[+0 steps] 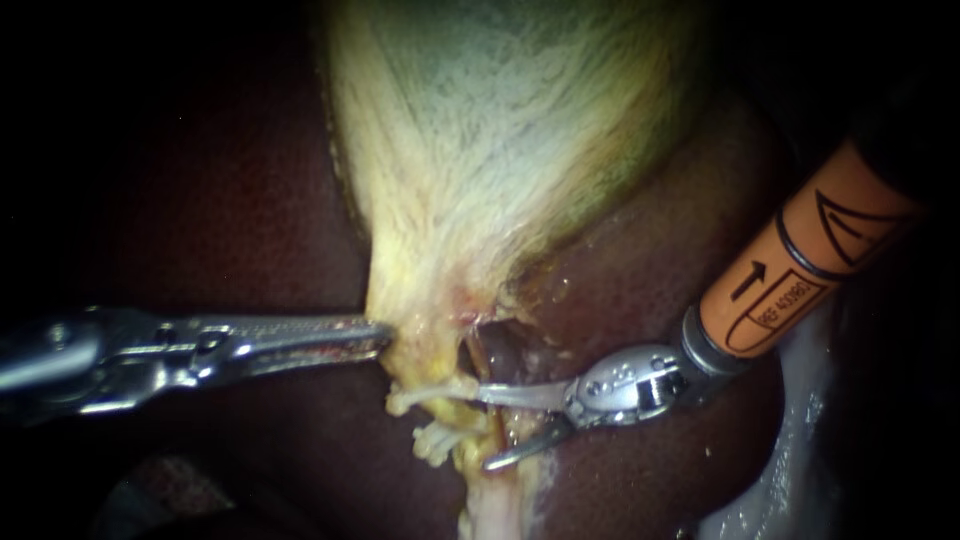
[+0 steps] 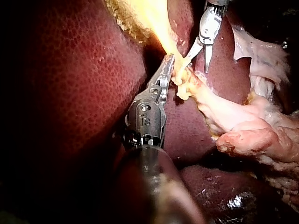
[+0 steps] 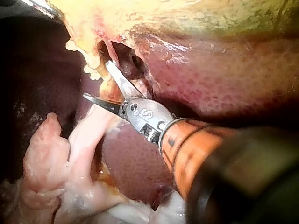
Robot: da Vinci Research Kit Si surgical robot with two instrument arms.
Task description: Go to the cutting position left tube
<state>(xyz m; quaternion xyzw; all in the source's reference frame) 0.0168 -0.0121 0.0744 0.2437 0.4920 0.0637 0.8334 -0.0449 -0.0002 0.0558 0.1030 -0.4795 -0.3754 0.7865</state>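
The pale yellow gallbladder [image 1: 500, 130] narrows downward to a neck [image 1: 425, 345]. My left instrument [image 1: 383, 336] comes in from the left, its jaws shut on the edge of that neck; in the left wrist view it [image 2: 169, 63] pinches the same yellow tissue. Below the neck a thin yellowish tube [image 1: 497, 432] runs down. My right instrument [image 1: 487, 428], orange-shafted with two slim blades, stands open beside this tube, which is not yet between its blades. The right wrist view shows the blades [image 3: 96, 79] spread beside the tube [image 3: 108, 88]. Which tube is the left one I cannot tell.
Dark red liver [image 1: 250, 200] lies around and under the gallbladder. Short whitish strands [image 1: 435, 440] hang beside the tube. Pale fatty tissue [image 2: 243, 130] lies ahead of the left instrument and to its side, and also beside the right instrument's blades [image 3: 51, 154].
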